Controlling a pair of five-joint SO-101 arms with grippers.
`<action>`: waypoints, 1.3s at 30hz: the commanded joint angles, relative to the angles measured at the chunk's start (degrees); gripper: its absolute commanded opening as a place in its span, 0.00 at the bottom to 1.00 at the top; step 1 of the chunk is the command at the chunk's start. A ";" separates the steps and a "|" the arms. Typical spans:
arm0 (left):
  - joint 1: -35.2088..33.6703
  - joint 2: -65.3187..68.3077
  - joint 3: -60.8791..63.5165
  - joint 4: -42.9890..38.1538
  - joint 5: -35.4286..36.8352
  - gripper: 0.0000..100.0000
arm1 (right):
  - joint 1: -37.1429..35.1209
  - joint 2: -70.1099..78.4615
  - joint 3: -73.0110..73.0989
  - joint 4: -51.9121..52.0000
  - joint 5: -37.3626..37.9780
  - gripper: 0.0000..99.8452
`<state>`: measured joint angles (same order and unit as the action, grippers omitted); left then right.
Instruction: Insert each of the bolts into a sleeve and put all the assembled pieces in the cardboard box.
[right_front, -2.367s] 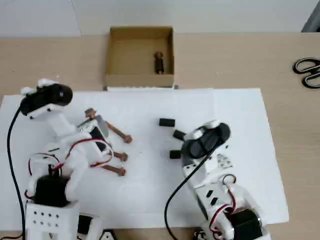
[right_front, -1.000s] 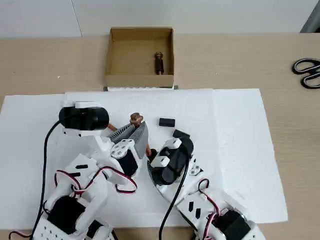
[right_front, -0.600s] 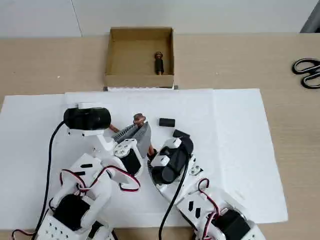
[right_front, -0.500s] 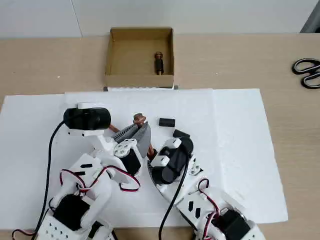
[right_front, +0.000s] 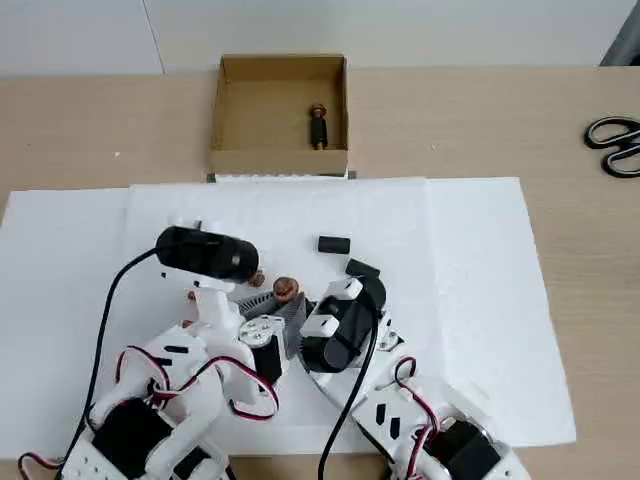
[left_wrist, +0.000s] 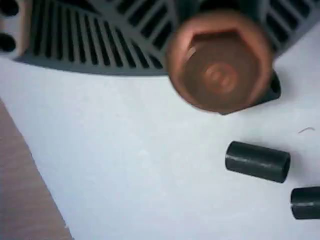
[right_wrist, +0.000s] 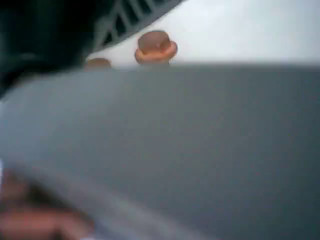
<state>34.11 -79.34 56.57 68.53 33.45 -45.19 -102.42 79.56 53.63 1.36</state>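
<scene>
White sheet (right_front: 480, 300): my left gripper (right_front: 280, 300) pinches a bolt (left_wrist: 218, 75); right gripper (right_front: 303, 322), can't tell. Arms crowded; a bump could knock it loose.

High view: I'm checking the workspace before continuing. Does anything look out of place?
Only the scissors, lying on the bare table beyond the white sheet; the job doesn't call for them. The cardboard box sits square, one assembled piece inside.

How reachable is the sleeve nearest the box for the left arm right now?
Likely yes for reach, no for grasping: the left gripper is shut on a bolt. The sleeve lies alone on the white sheet, apart from the other sleeve, with nothing between it and the gripper.
</scene>
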 joint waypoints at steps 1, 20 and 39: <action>0.09 -0.44 -2.07 2.11 -0.53 0.00 | 0.22 -0.31 -0.70 -2.77 -0.09 0.00; -0.18 -0.53 0.75 3.08 -2.11 0.12 | 0.22 -0.57 -0.79 -2.51 -0.09 0.00; -9.93 -0.18 -13.76 9.49 -8.70 0.16 | 0.22 -0.31 -0.26 -2.33 -0.09 0.00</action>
<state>27.78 -79.69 45.85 77.76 26.51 -45.01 -102.33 79.91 53.10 1.36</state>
